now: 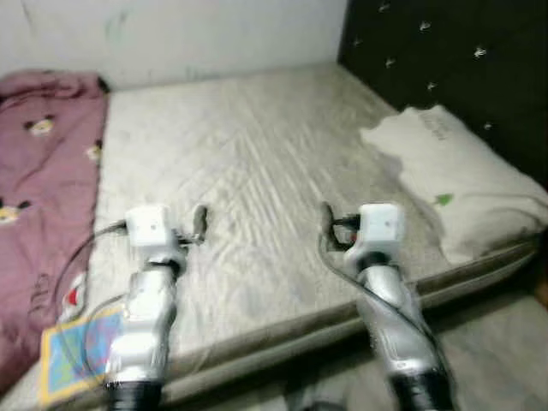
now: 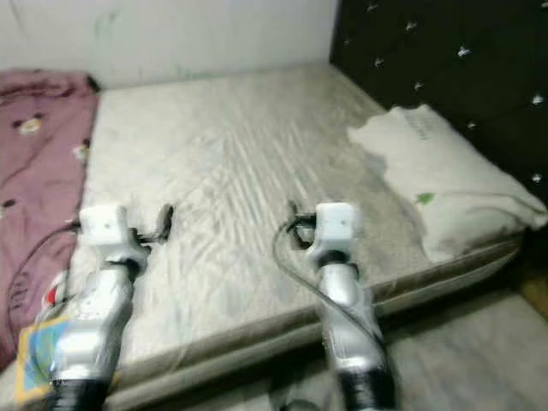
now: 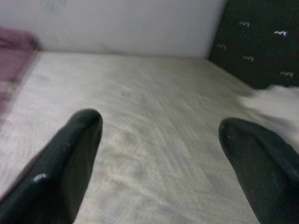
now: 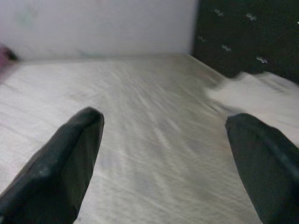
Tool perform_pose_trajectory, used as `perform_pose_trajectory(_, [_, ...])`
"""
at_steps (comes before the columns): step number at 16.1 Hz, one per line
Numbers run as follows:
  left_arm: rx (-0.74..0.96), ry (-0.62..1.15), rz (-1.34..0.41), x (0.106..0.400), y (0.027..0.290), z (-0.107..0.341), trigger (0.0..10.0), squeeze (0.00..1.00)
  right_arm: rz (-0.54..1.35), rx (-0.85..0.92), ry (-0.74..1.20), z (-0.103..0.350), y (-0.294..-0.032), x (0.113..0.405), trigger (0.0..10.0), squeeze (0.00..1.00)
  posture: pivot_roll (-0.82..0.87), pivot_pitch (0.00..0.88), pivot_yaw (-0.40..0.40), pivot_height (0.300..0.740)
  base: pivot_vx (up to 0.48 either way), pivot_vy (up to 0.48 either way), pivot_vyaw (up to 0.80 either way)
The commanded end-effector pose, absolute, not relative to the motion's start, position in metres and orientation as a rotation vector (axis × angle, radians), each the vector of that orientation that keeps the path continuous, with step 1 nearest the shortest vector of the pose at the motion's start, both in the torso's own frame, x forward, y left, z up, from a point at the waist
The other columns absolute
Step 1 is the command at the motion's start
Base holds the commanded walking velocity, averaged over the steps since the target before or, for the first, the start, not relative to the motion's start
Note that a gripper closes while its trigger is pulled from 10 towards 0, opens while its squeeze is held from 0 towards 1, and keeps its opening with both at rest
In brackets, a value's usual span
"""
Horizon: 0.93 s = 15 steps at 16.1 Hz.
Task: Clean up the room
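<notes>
Bedroom scene from the robot's head camera, slightly blurred. A bare mattress [image 1: 257, 188] fills the middle of the picture, wrinkled and stained, with a pale wall at 12 o'clock and a dark tufted headboard [image 1: 454, 60] at 2 o'clock.

Both silver arms reach forward over the near edge of the mattress. The left gripper [image 3: 161, 140] hangs high above the bare surface, fingers spread wide with nothing between them. The right gripper [image 4: 166, 140] is the same: wide open and empty.

A white pillow [image 1: 458, 180] lies at 3 o'clock against the headboard, well apart from the right gripper and further out toward the bed's head. A crumpled pink blanket [image 1: 43, 197] with small cartoon prints is heaped at 9 o'clock, near the left arm but beside it, not under the fingers. A colourful flat item [image 1: 77, 351], perhaps a book or card, sits at 7 o'clock by the left arm's base.

Judgement: the step in hand looks like approaching the bed to tidy it. To do it well, the robot should pick one target, likely the blanket, turn the left gripper toward 9 o'clock, and close on a raised fold rather than flat cloth.
</notes>
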<state>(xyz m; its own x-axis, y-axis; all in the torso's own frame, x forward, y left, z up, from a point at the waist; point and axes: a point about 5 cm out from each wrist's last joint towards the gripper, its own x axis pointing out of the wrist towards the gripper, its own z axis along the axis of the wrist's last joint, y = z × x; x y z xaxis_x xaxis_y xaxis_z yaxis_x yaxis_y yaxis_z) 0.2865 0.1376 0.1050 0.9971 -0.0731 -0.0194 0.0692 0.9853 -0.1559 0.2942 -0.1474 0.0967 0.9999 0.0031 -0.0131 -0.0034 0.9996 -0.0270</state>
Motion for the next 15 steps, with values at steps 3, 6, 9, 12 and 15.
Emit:
perform_pose_trajectory(3, [-0.137, 0.043, -0.047, 0.2852, 0.1478, 0.1025, 10.0, 0.00, 0.029, -0.011, -0.002, 0.1014, -0.1382, 0.2962, 10.0, 0.00, 0.03, 0.000, 0.000, 0.740, 0.000, 0.100, 0.00])
perform_pose_trajectory(6, [-0.146, 0.053, -0.048, 0.2855, 0.1469, 0.1014, 10.0, 0.00, 0.036, -0.020, -0.003, 0.1019, -0.1377, 0.2959, 10.0, 0.00, 0.03, 0.000, -0.002, 0.740, 0.000, 0.444, 0.53])
perform_pose_trajectory(9, [-0.149, 0.058, -0.044, 0.2857, 0.1467, 0.1006, 10.0, 0.00, 0.033, -0.009, 0.007, 0.1004, -0.1383, 0.2959, 10.0, 0.00, 0.03, 0.000, -0.003, 0.740, 0.000, 0.480, 0.44])
perform_pose_trajectory(12, [-0.152, 0.059, -0.044, 0.2859, 0.1469, 0.1006, 10.0, 0.00, 0.034, -0.007, 0.013, 0.0998, -0.1381, 0.2964, 10.0, 0.00, 0.03, 0.000, -0.003, 0.740, 0.000, 0.480, 0.00])
perform_pose_trajectory(15, [-0.158, 0.060, -0.048, 0.2868, 0.1459, 0.1001, 10.0, 0.00, 0.039, -0.010, 0.015, 0.0993, -0.1380, 0.2970, 10.0, 0.00, 0.03, 0.000, -0.003, 0.740, 0.000, 0.480, 0.00])
